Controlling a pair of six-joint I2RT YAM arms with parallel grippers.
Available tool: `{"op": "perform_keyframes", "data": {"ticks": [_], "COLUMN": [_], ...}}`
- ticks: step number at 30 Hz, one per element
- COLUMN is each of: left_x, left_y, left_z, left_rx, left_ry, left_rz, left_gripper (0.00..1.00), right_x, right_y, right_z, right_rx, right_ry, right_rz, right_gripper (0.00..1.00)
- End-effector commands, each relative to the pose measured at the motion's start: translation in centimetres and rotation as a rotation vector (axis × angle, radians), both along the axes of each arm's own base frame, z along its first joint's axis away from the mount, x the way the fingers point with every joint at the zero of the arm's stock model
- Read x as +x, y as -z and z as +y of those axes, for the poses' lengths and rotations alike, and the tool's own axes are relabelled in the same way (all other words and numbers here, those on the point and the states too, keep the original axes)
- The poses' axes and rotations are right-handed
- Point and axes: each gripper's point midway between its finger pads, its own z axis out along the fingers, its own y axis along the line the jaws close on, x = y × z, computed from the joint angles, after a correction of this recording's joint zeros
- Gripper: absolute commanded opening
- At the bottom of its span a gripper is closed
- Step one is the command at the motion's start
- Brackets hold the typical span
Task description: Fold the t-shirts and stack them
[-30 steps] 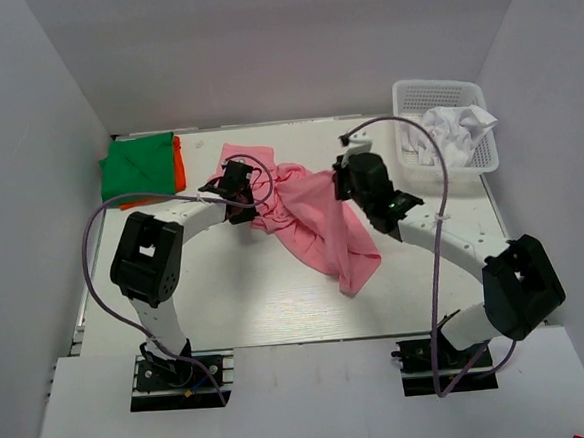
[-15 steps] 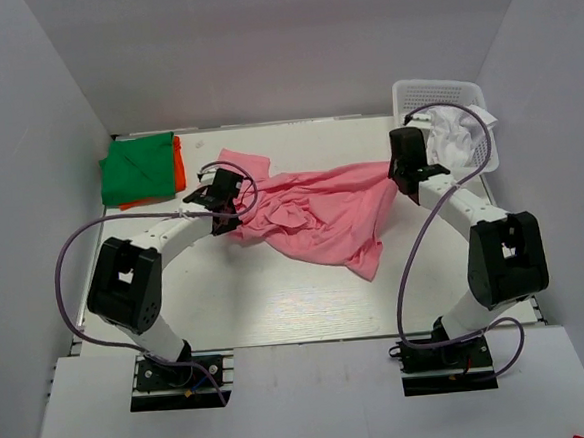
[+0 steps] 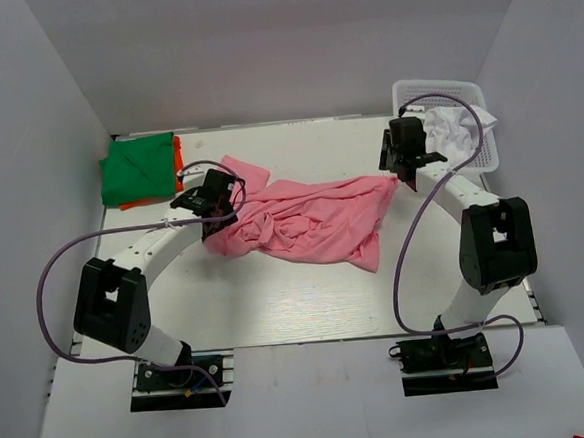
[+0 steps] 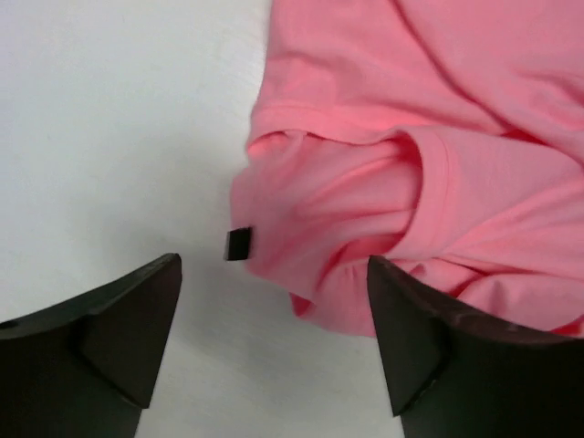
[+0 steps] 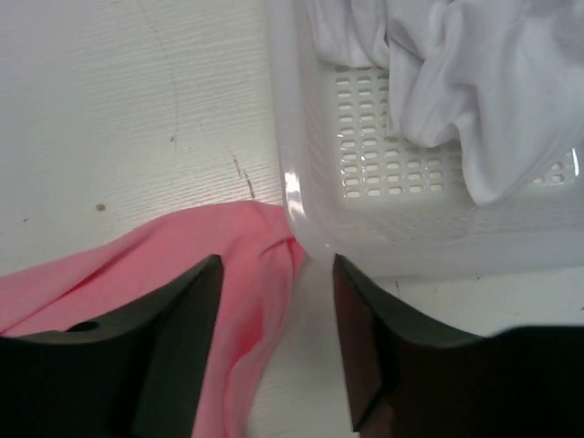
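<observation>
Crumpled pink cotton t-shirt [image 3: 302,213] lies mid white table [image 3: 278,310]. Left gripper [image 3: 211,209] and right gripper [image 3: 405,171] sit at its ends, fingers spread, holding nothing. Cloth is likely light and limp; pinch the hem corners.

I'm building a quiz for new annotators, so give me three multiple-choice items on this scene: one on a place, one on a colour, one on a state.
1. The folded green t-shirt lies:
A) in the basket
B) at the table's far-left corner, on an orange garment
C) under the pink t-shirt

2. The clothes in the basket are:
A) white
B) pink
C) green

3. The left end effector is:
A) shut on cloth
B) open
C) out of view

Answers:
1 B, the top view shows it there with an orange edge beneath.
2 A, they look white in the top and right wrist views.
3 B, its wrist view shows the fingers wide apart over the pink t-shirt's edge.
</observation>
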Motion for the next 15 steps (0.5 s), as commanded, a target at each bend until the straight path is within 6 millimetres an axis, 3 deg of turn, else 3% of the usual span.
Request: {"op": "perform_keyframes", "data": {"ticks": [1,2,3,5,7,8,9,10,13,15], "left_x": [-0.4,-0.2,-0.2,-0.2,0.5,0.2,0.3,0.8,0.0,-0.7], "left_y": [-0.4,-0.6,-0.5,-1.7,-3.1,-2.9,-3.0,-2.8,-2.7,-0.9], "left_z": [0.8,0.4,0.2,-0.8,-2.3,-3.8,-4.9,-6.0,-11.2,-13.2], "left_rx": [0.019,-0.002,-0.009,-0.032,-0.076,-0.116,-0.137,-0.171,-0.268,-0.272], "left_ry": [-0.065,-0.056,-0.051,-0.022,0.061,0.176,0.238,0.293,0.52,0.6], "left_rz": [0.022,0.02,0.024,0.001,-0.045,-0.023,-0.036,-0.063,-0.044,0.02], "left_gripper": [0.99,0.99,0.99,0.99,0.99,0.99,0.99,0.99,0.99,0.99], "right_x": [0.2,-0.1,-0.5,-1.8,-2.8,-3.9,-4.5,-5.5,-7.6,-8.6], "right_y": [-2.7,-2.4,-4.2,-4.5,-6.7,-5.3,-5.2,-5.2,-3.4,-2.0], "right_z": [1.4,2.5,3.0,4.2,5.7,6.7,7.6,7.9,8.4,8.1], "right_rx": [0.023,0.059,0.081,0.137,0.19,0.226,0.26,0.294,0.339,0.353], "right_ry": [-0.082,-0.133,-0.158,-0.203,-0.271,-0.31,-0.338,-0.348,-0.336,-0.313], "right_rz": [-0.05,-0.045,-0.086,-0.097,-0.151,-0.127,-0.123,-0.121,-0.078,-0.038], "right_gripper": [0.61,0.66,0.9,0.9,0.9,0.9,0.9,0.9,0.9,0.9]}}
